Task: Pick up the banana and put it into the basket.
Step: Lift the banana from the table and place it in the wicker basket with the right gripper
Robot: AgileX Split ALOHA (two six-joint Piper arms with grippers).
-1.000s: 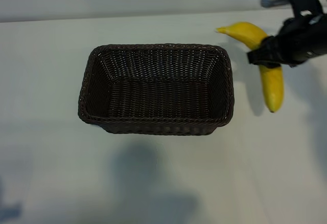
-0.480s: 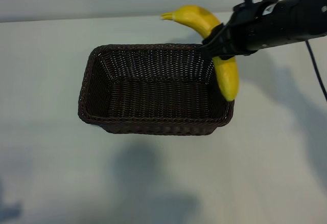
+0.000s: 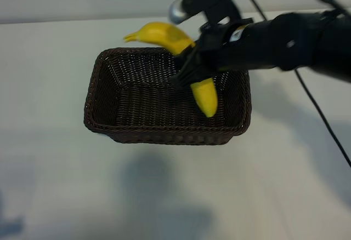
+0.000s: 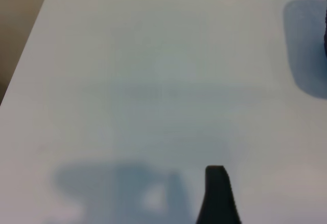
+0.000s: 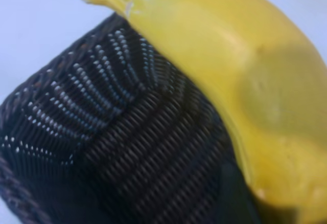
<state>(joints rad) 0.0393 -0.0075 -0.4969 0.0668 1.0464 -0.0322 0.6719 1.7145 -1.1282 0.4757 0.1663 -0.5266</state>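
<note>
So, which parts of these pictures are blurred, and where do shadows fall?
Exterior view: the banana and the right arm's gripper above the basket are smeared by motion; a soft shadow lies on the table in front of the basket. Right wrist view: the banana is close and out of focus. Left wrist view: only bare table, grey shadows and one dark finger.

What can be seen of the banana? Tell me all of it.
The banana is one curved, smooth, bright yellow fruit with a short stem tip at one end and a blunt tip at the other. It looks whole and unpeeled. The right pincer grips it around the middle and holds it in the air over the basket, the stem end past the far rim, the blunt end hanging down over the inside. It does not appear to touch the wicker.
</note>
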